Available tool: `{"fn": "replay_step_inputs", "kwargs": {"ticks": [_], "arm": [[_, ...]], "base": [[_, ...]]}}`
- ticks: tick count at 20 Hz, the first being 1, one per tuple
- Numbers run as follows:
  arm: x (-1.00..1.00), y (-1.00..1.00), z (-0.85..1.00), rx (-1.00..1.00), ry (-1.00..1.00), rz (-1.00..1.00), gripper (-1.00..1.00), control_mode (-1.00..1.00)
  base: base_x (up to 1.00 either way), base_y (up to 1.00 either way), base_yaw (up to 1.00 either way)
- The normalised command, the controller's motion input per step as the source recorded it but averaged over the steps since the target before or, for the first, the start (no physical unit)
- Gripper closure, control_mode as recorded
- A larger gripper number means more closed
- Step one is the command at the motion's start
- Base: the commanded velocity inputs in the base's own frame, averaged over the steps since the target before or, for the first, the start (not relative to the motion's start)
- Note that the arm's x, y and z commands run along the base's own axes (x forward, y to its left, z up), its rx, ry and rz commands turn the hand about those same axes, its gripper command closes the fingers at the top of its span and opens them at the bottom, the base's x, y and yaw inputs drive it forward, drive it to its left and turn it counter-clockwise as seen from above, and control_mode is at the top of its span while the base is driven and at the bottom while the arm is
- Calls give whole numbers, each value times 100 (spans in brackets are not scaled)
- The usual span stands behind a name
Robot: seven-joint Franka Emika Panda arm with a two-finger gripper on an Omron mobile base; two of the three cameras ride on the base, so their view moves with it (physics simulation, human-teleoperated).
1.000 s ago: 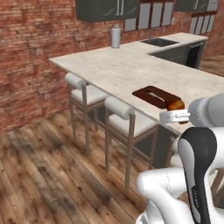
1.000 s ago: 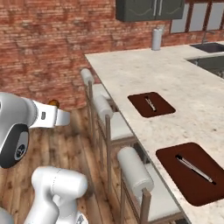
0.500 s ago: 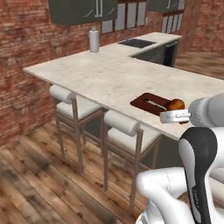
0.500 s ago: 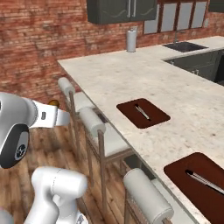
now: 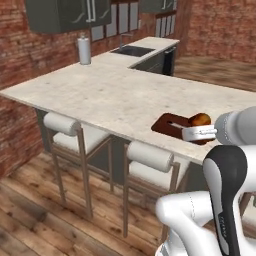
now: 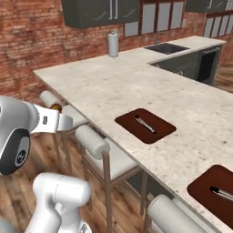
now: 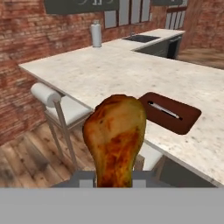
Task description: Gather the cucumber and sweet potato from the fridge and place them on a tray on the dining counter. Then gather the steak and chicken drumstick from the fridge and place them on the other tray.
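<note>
My gripper (image 7: 114, 179) is shut on a browned chicken drumstick (image 7: 114, 140), which stands thick end up between the fingers. In the left base view the gripper (image 5: 192, 133) holds the drumstick (image 5: 200, 120) just in front of a dark brown tray (image 5: 169, 125) near the dining counter's (image 5: 110, 95) front edge. From the right, the gripper (image 6: 64, 122) and drumstick (image 6: 55, 107) hang left of the counter, apart from the near tray (image 6: 144, 125). A second tray (image 6: 216, 193) lies further right. Each tray carries a thin silver piece. Cucumber, sweet potato, steak and fridge are out of view.
Three padded bar stools (image 5: 150, 157) (image 5: 62, 124) stand along the counter's front edge, above a wooden floor. A metal canister (image 5: 84, 50) and a sink (image 5: 132, 50) sit at the counter's far end. Brick walls and dark cabinets lie behind.
The whole picture has shifted, so the base has moved: the counter and trays slid sideways and sit nearer. The drumstick stays in the same grip.
</note>
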Motion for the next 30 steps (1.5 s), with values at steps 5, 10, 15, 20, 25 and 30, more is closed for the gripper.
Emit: {"fn": "replay_step_inputs", "kwargs": {"ticks": [5,10,15,20,25,30], "arm": [[0,0,0,0,0,0,100,100],[0,0,0,0,0,0,100,100],[0,0,0,0,0,0,100,100],[0,0,0,0,0,0,100,100],[0,0,0,0,0,0,100,100],[0,0,0,0,0,0,100,100]], "base": [[41,35,-32],[39,40,-31],[34,35,-30],[32,33,-31],[34,34,-31],[38,35,-30]]}}
